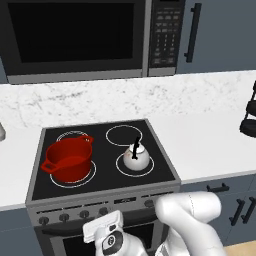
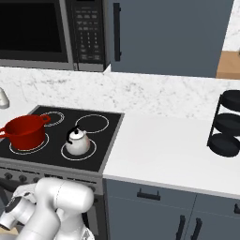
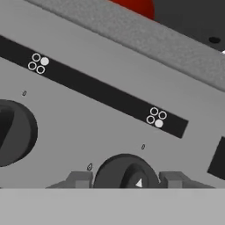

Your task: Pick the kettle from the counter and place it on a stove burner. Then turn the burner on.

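Here the kettle [image 1: 136,157] sits upright on the front right burner [image 1: 134,164] of the black glass stove [image 1: 165,165], its thin black handle arching up over its silvery body. In the right base view the kettle [image 2: 77,141] rests inside the same white ring, near the edge where the cooktop meets the counter [image 2: 164,150]. A red pot [image 1: 69,159] with two handles stands on the front left burner, well apart from the kettle; the two rear burners carry nothing.

The white arm bends low in front of the range, its hand turned toward the control panel below the cooktop. In the hand view the gripper [image 3: 127,179] is right up against a dark round knob [image 3: 125,171], which sits between the two grey fingertips [image 3: 79,179], one on either side of it. The fingers are spread about the knob; whether they actually touch its sides cannot be told. A small white triangle marks the knob's face. Another dark knob [image 3: 13,132] lies to its left in that view, and a black strip [image 3: 94,90] with small burner-position symbols runs slantwise across the grey panel above both.

Over the stove hangs a microwave [image 1: 80,35]. A black tiered rack [image 2: 226,124] stands on the counter toward the far right.
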